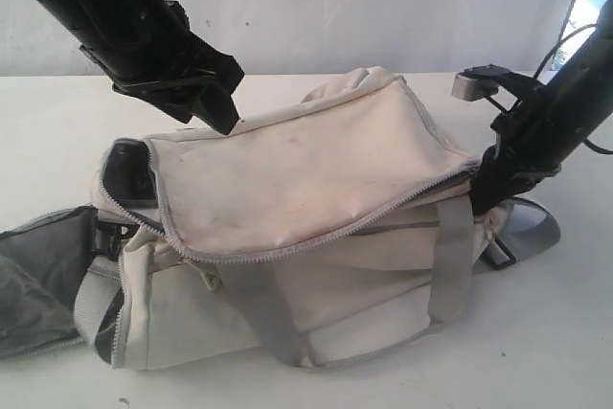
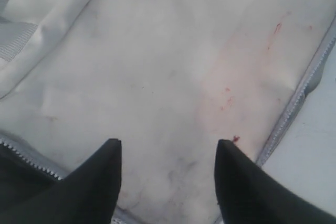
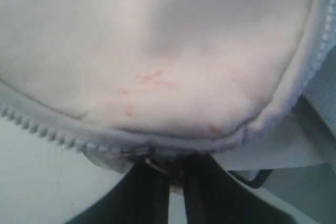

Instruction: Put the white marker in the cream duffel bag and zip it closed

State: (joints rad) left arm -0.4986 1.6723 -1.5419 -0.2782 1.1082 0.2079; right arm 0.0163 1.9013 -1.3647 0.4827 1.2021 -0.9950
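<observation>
Over the bag, left claw, jaws apart.

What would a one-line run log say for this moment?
left gripper: open, above cream duffel bag flap | right gripper: shut on zipper pull at bag's end | zipper: undone | white marker: not visible

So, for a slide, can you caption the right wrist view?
Right gripper closed at the grey zipper on a corner of the stained cream fabric duffel bag.
</observation>
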